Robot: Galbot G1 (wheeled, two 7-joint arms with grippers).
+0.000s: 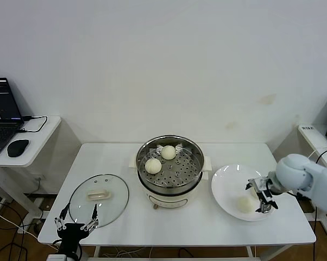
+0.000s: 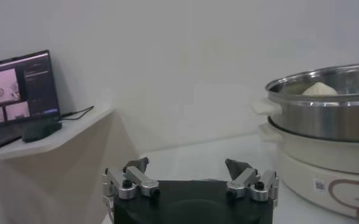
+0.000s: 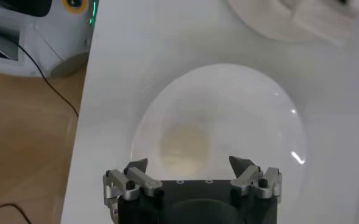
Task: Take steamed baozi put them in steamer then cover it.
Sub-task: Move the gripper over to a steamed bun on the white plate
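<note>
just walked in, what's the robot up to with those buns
It is moving buns from a plate into the steamer. Two buns already sit in the basket. The right gripper hovers open over the plate, just above a bun. The left gripper is parked open at the table's near edge, beside the glass lid, which lies flat on the table, so the steamer is not covered.

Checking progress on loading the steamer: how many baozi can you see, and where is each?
3 visible: two baozi in the steamer, at and; one on the white plate beside the right end effector.
</note>
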